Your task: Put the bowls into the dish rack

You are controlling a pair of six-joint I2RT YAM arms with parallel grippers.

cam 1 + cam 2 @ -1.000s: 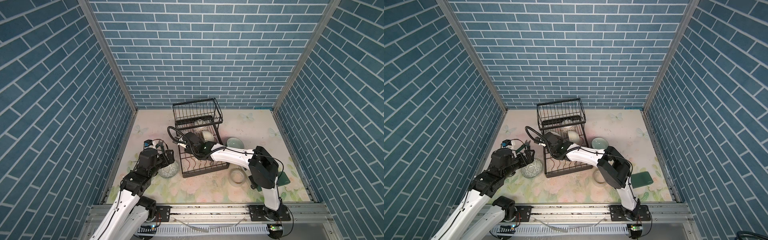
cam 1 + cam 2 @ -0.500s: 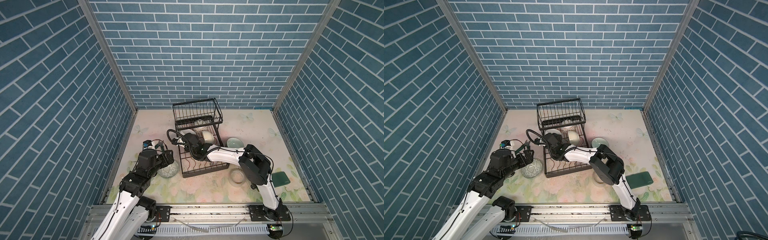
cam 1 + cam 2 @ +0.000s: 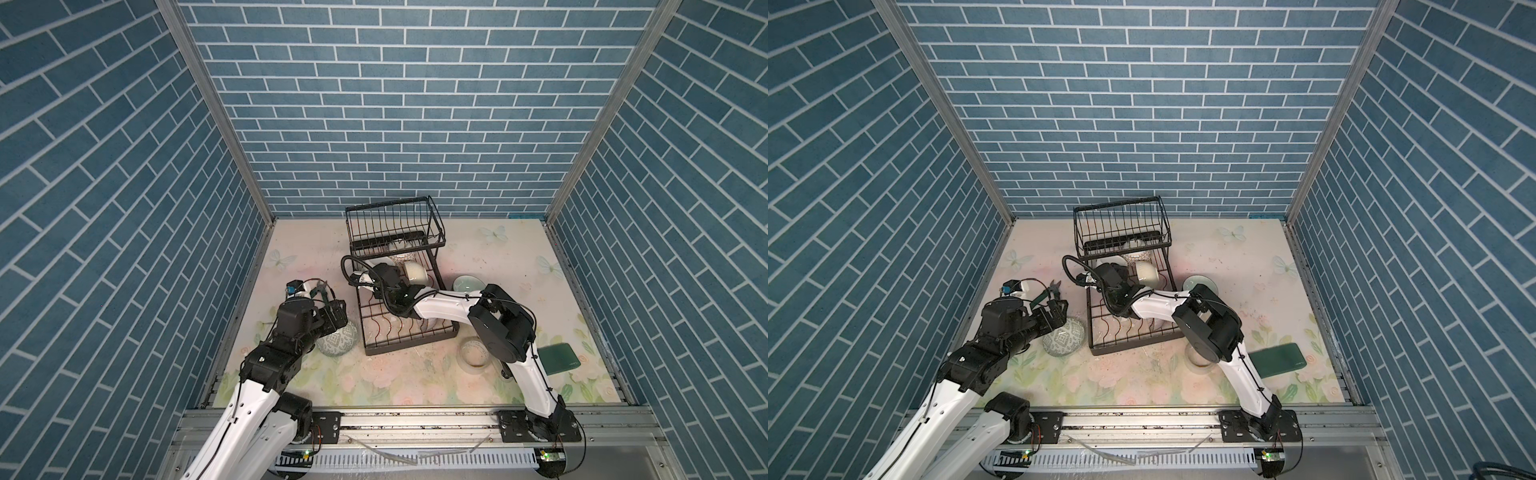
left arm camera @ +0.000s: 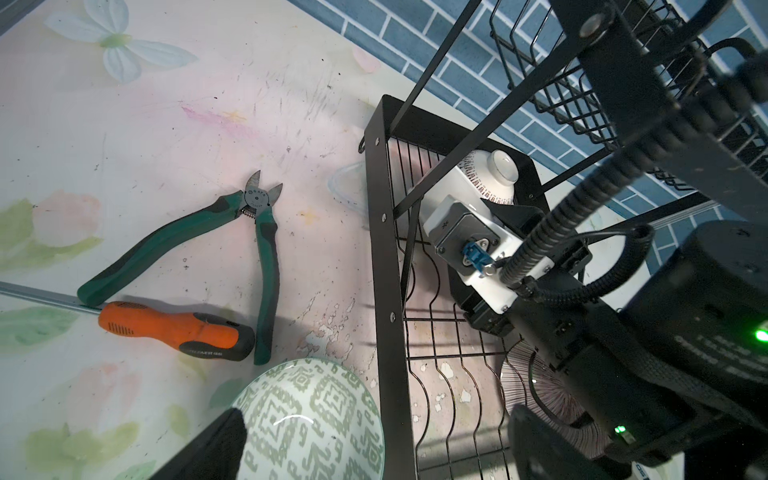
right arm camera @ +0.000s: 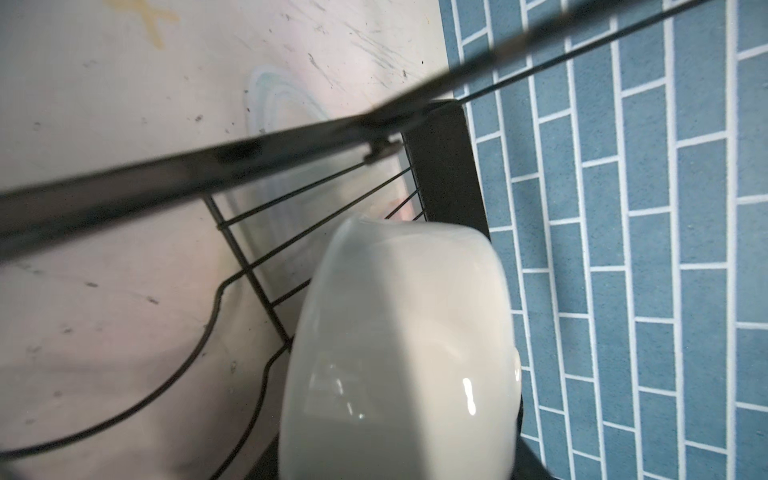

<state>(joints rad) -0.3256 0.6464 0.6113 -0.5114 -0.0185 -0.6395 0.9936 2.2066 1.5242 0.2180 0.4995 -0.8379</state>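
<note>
Your right gripper (image 3: pixel 385 272) is inside the dish rack (image 3: pixel 411 344), at the far left corner of the lower tray. Its jaws pinch a white bowl (image 5: pixel 399 353), held on edge. A cream bowl (image 3: pixel 415 272) lies just beside it in the same tray. Your left gripper (image 3: pixel 336 318) hovers with its jaws spread wide over the green-patterned bowl (image 4: pixel 311 419), which is on the table just beside the rack's left side. A pale green bowl (image 3: pixel 467 284) sits on the table to the right of the rack.
</note>
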